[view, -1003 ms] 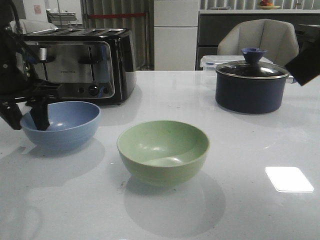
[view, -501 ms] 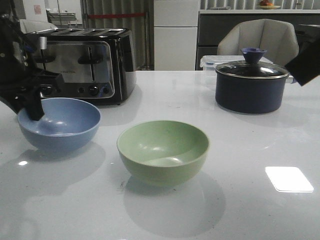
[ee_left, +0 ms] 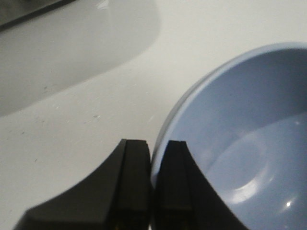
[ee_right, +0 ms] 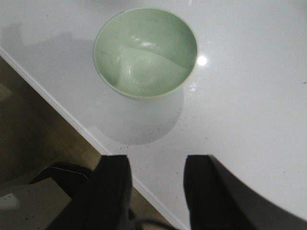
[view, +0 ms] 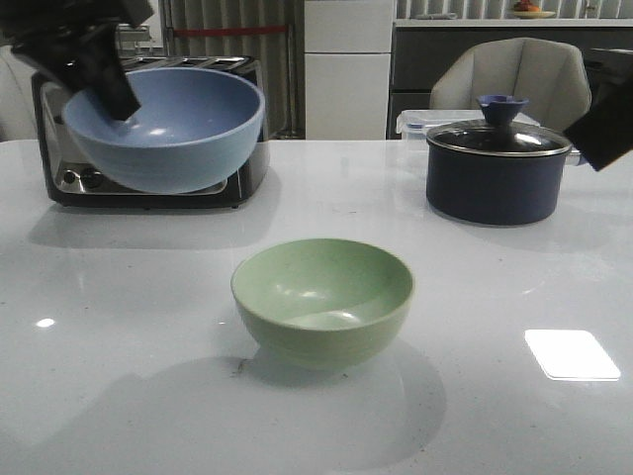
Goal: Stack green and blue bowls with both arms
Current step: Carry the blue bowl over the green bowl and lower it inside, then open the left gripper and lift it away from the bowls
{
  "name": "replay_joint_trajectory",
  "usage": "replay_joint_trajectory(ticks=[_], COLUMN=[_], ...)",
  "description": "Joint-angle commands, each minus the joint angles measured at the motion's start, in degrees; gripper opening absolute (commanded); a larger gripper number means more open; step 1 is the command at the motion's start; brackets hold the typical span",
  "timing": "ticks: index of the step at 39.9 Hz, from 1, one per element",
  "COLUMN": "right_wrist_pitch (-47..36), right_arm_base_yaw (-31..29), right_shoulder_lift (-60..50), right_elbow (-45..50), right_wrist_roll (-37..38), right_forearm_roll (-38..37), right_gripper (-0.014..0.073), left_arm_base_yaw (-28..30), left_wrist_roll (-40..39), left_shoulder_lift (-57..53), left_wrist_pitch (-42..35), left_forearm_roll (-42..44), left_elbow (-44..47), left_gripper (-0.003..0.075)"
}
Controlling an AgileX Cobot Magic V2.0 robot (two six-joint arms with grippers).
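- The blue bowl [view: 166, 129] hangs clear of the table [view: 514, 297] in front of the toaster [view: 237, 148], tipped so its mouth faces the camera.
- The left gripper [view: 107, 79] pinches its rim, one finger inside.
- The green bowl [view: 322, 301] sits upright mid-table.
- The right gripper [ee_right: 153, 189], fingers spread and empty, is mostly cut off at the front view's right edge.

A black toaster [view: 237, 148] stood at the back of the white table [view: 495, 297], well apart from the lidded navy saucepan [view: 497, 170]; a grey chair [view: 514, 77] sat behind.
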Motion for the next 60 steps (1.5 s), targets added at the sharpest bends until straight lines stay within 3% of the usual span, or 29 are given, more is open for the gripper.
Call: replay_joint_trajectory(ticks=[1, 19, 43, 47, 54, 60], right_wrist_pitch=[-2.78, -2.73, -2.73, -2.73, -2.73, -2.73], right_arm_base_yaw=[-0.08, -0.08, -0.08, -0.08, -0.08, -0.08], right_shoulder_lift=[-0.72, -0.72, -0.72, -0.72, -0.72, -0.72], right_elbow=[-1.48, -1.48, -1.48, -1.48, -1.48, -1.48], right_wrist_roll=[-0.54, -0.54, -0.54, -0.54, -0.54, -0.54], right_forearm_roll=[0.13, 0.13, 0.13, 0.13, 0.13, 0.13], right_gripper=[0.0395, 0.0395, 0.0395, 0.0395, 0.0395, 0.0395], left_arm_base_yaw=[-3.78, -13.69, -12.96, -12.96, -12.96, -12.96], left_wrist_roll=[0.28, 0.28, 0.28, 0.28, 0.28, 0.28], left_shoulder_lift=[-2.81, 7.17, 16.26, 16.3, 16.17, 13.96], left_wrist_pitch=[-1.89, -2.7, -2.06, -2.06, -1.92, -1.67], left_forearm_roll=[-1.69, -3.85, -3.84, -3.84, -3.84, -2.68], left_elbow=[-3.81, -7.32, -8.54, -8.54, -8.54, -8.54], left_gripper=[0.0094, 0.0094, 0.0111, 0.0179, 0.042, 0.0459])
